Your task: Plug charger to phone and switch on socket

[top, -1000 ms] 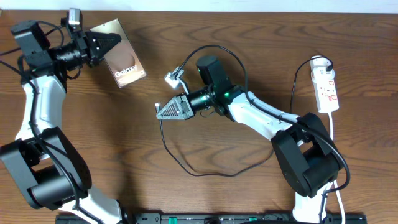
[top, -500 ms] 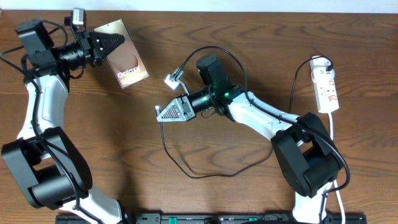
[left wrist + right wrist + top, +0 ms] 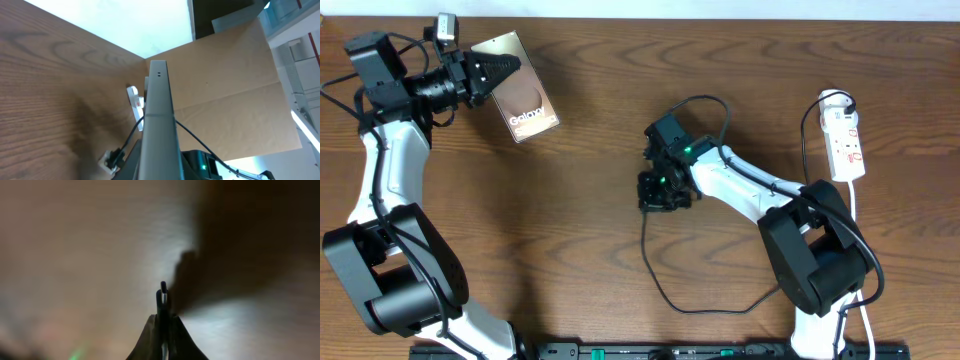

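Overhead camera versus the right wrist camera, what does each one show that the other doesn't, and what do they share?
Only overhead: the phone held by the left claw, the socket, and the charger looping across the table. Only right wrist: the slim plug tip pinched between the claw's fingers, over a blurred surface. Both: the right claw, shut on the charger.

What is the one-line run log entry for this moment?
left fingers shut on phone | right fingers shut on charger tip | socket untouched
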You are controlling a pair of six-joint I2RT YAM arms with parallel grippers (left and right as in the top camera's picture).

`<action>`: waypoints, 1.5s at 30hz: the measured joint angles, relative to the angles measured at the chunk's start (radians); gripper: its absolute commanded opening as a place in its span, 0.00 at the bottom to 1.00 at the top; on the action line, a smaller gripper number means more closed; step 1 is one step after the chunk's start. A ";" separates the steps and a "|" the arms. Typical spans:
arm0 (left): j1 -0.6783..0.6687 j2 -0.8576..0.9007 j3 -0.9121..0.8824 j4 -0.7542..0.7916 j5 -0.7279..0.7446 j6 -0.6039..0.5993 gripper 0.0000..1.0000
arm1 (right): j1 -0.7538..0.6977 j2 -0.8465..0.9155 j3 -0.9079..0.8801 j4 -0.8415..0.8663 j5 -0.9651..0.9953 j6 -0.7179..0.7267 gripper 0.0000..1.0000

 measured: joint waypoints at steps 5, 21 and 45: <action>0.000 0.000 0.000 0.000 0.001 0.001 0.08 | 0.007 0.000 0.004 -0.004 0.211 0.031 0.01; 0.000 0.000 0.000 0.000 0.002 0.003 0.08 | 0.007 -0.003 -0.058 0.230 0.614 0.035 0.01; 0.000 0.000 0.000 0.000 0.002 0.003 0.08 | 0.003 -0.022 -0.094 0.436 -0.197 -0.198 0.01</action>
